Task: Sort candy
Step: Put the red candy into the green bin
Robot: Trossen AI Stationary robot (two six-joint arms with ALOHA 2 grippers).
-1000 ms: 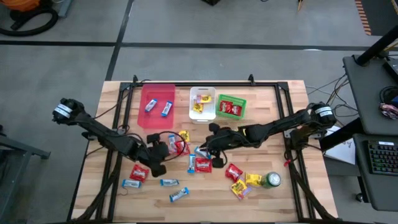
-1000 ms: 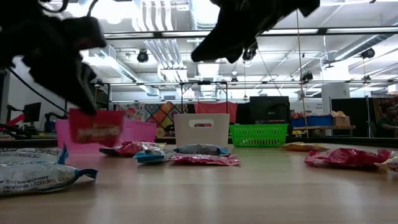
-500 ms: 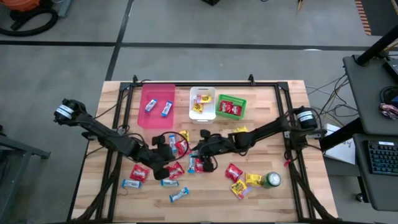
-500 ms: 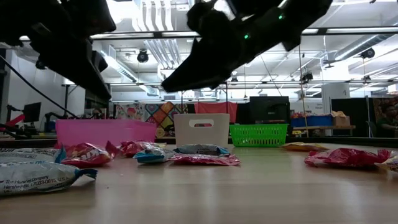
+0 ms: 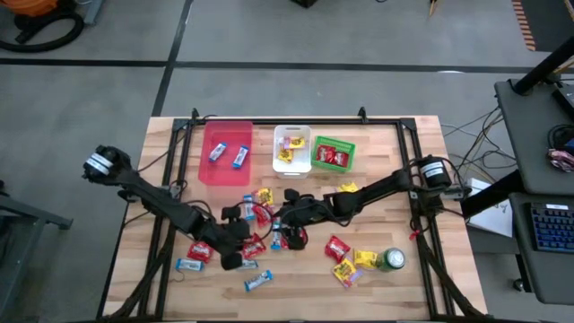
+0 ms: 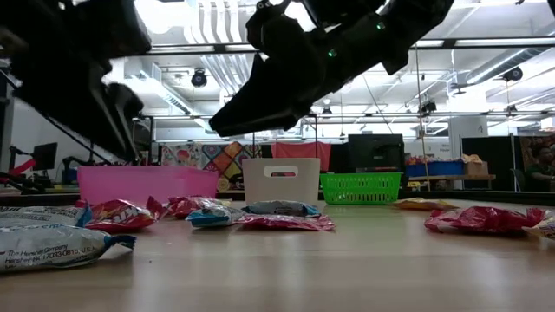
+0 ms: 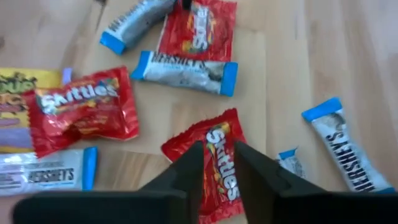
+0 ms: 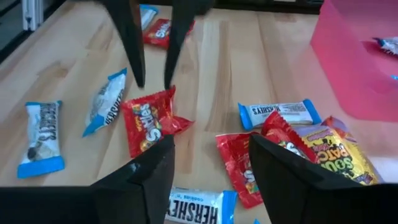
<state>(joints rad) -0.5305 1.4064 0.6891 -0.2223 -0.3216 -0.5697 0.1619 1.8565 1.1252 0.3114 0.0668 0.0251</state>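
Observation:
Candy lies scattered over the middle of the wooden table: red packets, yellow packets and blue-and-silver bars. My left gripper [image 7: 217,165] hangs open with a narrow gap, just above a red Skittles packet [image 7: 219,163] that lies flat on the table [image 5: 254,245]. My right gripper [image 8: 211,180] stands partly open above the cluster at the table's middle [image 5: 282,222], over another red packet [image 8: 239,163] and a blue-and-silver bar [image 8: 198,210]. In the low view both grippers are clear of the tabletop.
At the far side stand a pink tray [image 5: 208,161] holding two bars, a white bin [image 5: 292,135] and a green basket [image 5: 334,141]. A green can [image 5: 390,260] stands near right, beside more packets [image 5: 345,269]. Loose bars [image 5: 257,282] lie near the front edge.
My left gripper has let go of the red packet: it hung below the fingers and now lies flat on the table, while the gripper has shifted toward the near edge. My right gripper has moved toward the table's left and down, over the middle cluster.

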